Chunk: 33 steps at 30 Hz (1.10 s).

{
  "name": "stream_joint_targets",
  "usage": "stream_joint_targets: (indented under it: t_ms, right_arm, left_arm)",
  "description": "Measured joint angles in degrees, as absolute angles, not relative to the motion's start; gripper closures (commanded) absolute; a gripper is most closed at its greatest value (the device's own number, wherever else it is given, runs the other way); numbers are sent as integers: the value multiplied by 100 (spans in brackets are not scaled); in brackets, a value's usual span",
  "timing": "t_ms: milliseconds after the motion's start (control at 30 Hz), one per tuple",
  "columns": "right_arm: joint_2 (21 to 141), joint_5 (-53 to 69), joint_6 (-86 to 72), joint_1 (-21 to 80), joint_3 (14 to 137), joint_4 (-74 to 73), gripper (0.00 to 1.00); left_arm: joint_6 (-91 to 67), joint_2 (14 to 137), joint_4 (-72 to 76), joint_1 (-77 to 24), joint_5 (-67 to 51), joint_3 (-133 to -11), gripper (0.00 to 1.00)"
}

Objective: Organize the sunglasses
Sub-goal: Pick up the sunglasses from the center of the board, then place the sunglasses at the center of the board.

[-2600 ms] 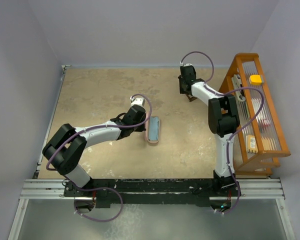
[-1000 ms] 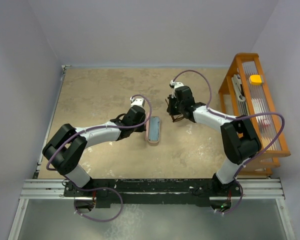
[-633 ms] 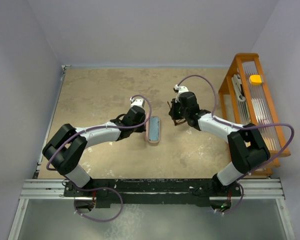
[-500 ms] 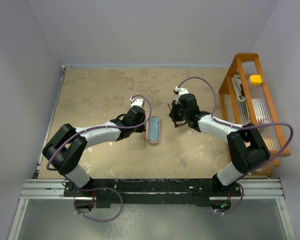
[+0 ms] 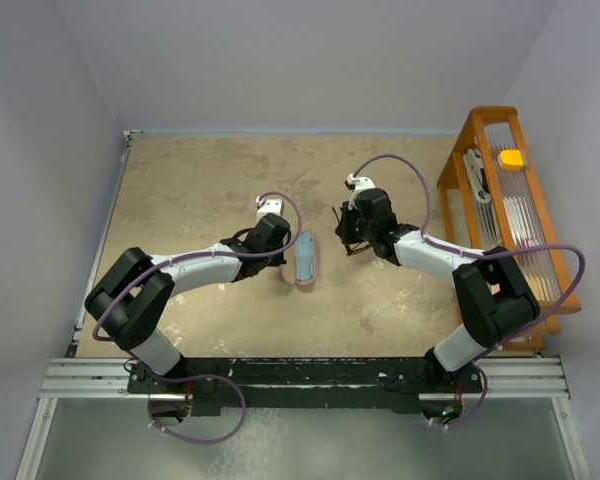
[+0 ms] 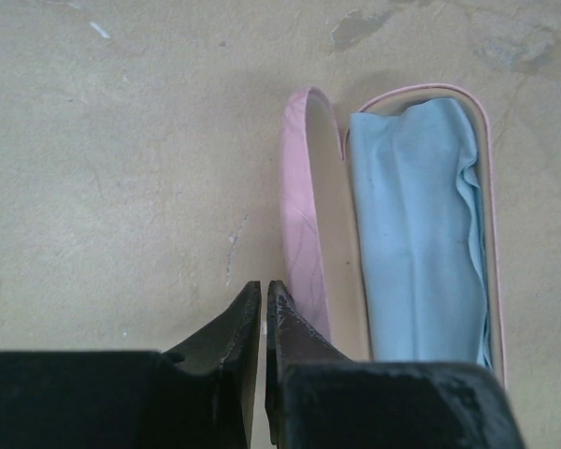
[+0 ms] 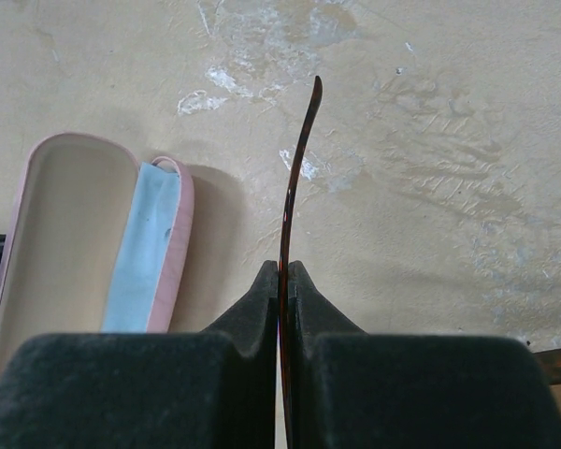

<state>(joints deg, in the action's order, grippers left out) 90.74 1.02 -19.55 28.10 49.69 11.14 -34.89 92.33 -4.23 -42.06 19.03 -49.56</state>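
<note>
A scuffed beige tabletop (image 5: 200,180) sits between pale lilac walls (image 5: 310,60). On it lies an open pink oblong case (image 5: 305,258) holding a light blue cloth (image 6: 421,224). Just left of the case, the left gripper (image 6: 264,297) is pinched nearly closed on nothing. Right of the case, the right gripper (image 7: 283,276) clamps a temple arm of the thin dark brown sunglasses (image 7: 299,150). An orange wooden rack (image 5: 492,112) stands far right of the case.

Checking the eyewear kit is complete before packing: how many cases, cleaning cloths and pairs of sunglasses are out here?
Pink case: 1
Light blue cloth: 1
Sunglasses: 1
Total: 3
</note>
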Motion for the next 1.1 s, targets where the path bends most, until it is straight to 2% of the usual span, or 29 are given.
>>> stream_joint_targets:
  t_ms: [733,1100]
  right_arm:
    - [9080,110,-1992,2825,4816,1293,100]
    - [8906,126,-2106,2995,4125,1409,100]
  left_arm:
    - [-3492,8840,-1332,-4163,2888,-4960,96]
    - [-3492,8291,-1428,-4187,2338,-5655,95]
